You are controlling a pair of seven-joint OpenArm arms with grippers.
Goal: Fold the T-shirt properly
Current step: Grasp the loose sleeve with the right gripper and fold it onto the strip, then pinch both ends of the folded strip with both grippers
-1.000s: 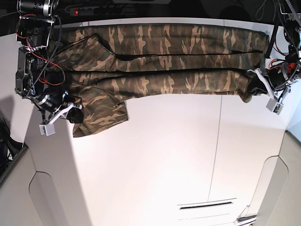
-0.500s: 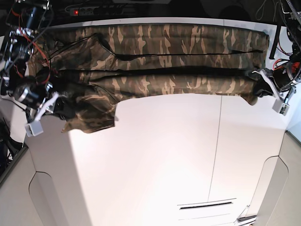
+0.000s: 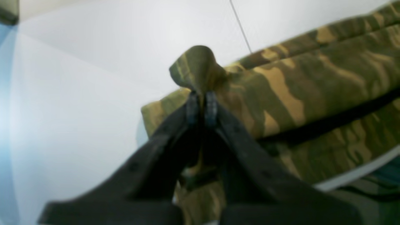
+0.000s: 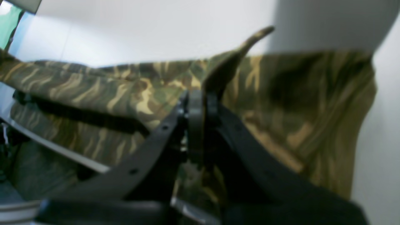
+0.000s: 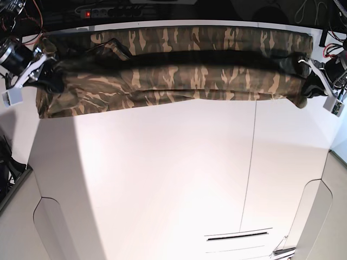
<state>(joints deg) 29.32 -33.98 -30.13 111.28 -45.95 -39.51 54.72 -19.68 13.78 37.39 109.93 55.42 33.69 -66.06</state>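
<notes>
The camouflage T-shirt (image 5: pixel 179 70) lies stretched as a long band along the far edge of the white table (image 5: pixel 162 179), with a lengthwise fold of cloth raised over it. At the band's right end in the base view, my left gripper (image 5: pixel 304 86) is shut on the shirt's edge. The left wrist view shows its black fingertips (image 3: pixel 201 107) pinching a raised tuft of cloth (image 3: pixel 195 67). My right gripper (image 5: pixel 47 76) is at the left end, shut on the shirt. In the right wrist view its tips (image 4: pixel 197 103) clamp a cloth ridge (image 4: pixel 231 62).
A power strip with a red light (image 5: pixel 105 11) and cables sit behind the table's far edge. A seam (image 5: pixel 254 162) runs across the tabletop, and a narrow slot (image 5: pixel 238 236) lies near the front. Rounded side panels flank the table at both lower corners.
Both grippers have carried the shirt's near edge toward the far side. The sleeve part that lay spread at the left has been pulled up and outward, so the shirt is now a narrower band.
</notes>
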